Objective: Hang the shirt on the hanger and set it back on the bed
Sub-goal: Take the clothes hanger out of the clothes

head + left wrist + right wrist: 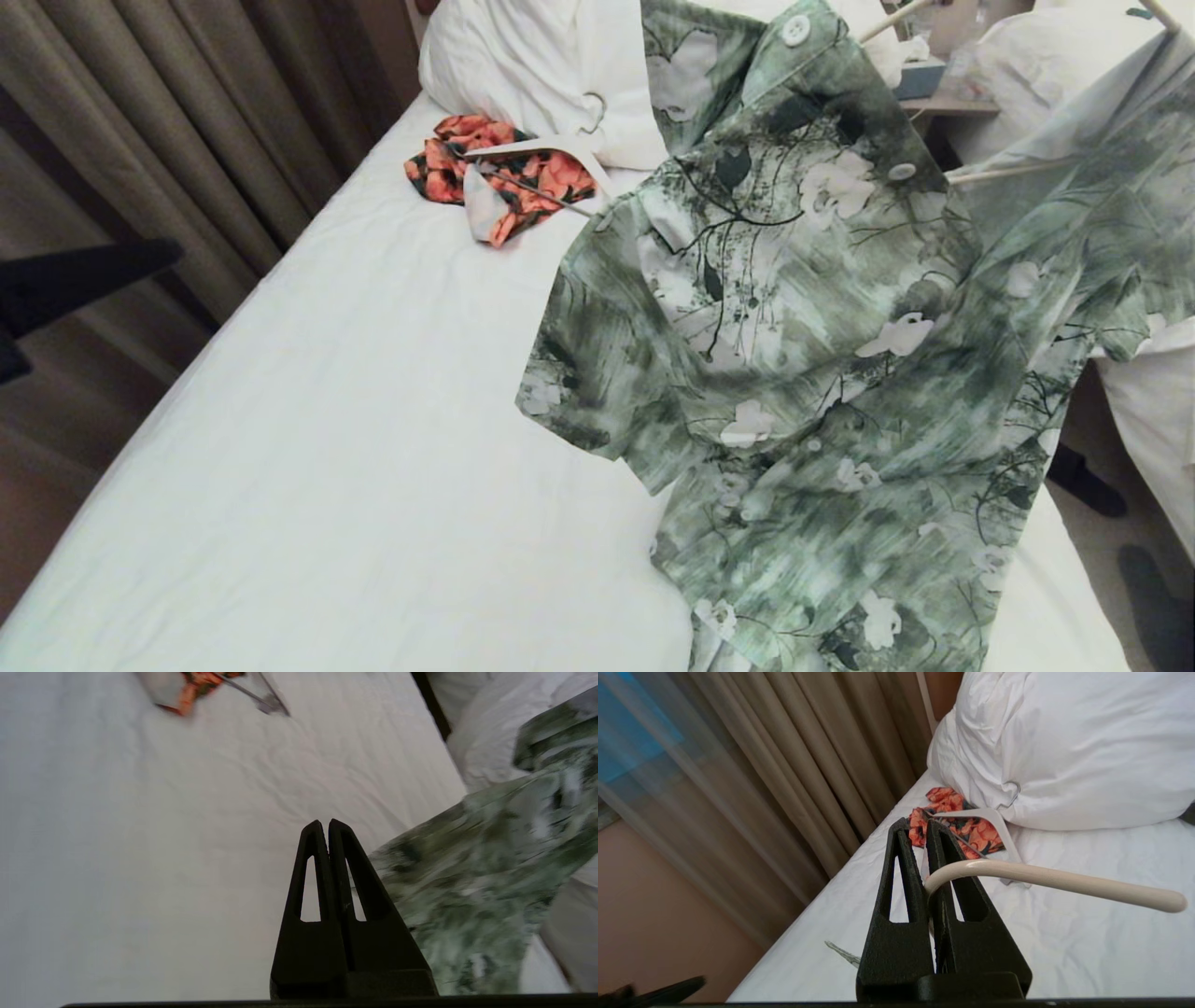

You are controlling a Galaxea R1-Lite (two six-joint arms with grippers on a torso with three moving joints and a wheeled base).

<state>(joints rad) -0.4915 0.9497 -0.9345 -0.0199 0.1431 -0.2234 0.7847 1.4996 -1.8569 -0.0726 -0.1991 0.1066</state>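
The green leafy shirt (822, 355) hangs in the air over the right side of the bed (327, 420), draped on the cream hanger (1008, 171), whose thin rods poke out near the collar. Its lower hem reaches down to the sheet. My right gripper (917, 822) is shut on the hanger (1055, 879) at the curved hook; it is out of sight in the head view. My left gripper (324, 822) is shut on nothing above the white sheet (140, 835), to the left of the shirt (481, 868). The left arm (84, 280) shows as a dark shape at the left edge.
An orange-and-black floral garment (504, 173) on a thicker white hanger (551, 149) lies by the big pillows (532, 65). Brown curtains (187, 112) run along the bed's left side. A nightstand (943, 103) and a second bed (1148, 411) stand to the right.
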